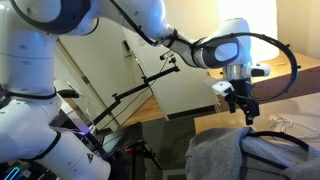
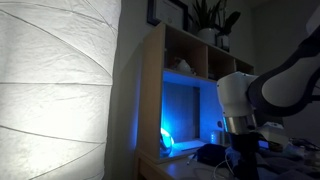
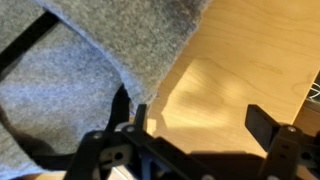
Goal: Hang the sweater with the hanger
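Where the arm reaches in, exterior view: we see the end effector (image 1: 246, 112) hanging just above the sweater (image 1: 225, 155), jaws spread wide, nothing between them.
Sweater, same view: a grey heap low in the frame. A dark curved line (image 1: 278, 138) lies across its top; we take it for the hanger but cannot be sure.
Room, same view: there is open air above the heap, and a white panel (image 1: 190, 85) stands behind, well apart from the end effector.
Exterior view by the lamp: the lamp (image 2: 55, 80) fills half the frame and a wooden cabinet (image 2: 185, 100) glows blue behind the arm. The end effector sits low and dim, and we cannot make out the sweater here.
End effector, wrist view: the end effector (image 3: 195, 120) is fully open and empty, one finger (image 3: 130, 118) at the sweater's edge, the other (image 3: 262, 122) over the bare table (image 3: 240, 70).
Sweater, wrist view: it covers the upper left, its edge running diagonally, with a dark bar (image 3: 28, 42) crossing it.
Handling: we judge the sweater soft, light and limp, so it will sag and bunch. A pinched fold should hold, but the stiff hanger looks the better hold.
Edges: bare wood lies beside the fabric edge, and the table's edge shows at far right.
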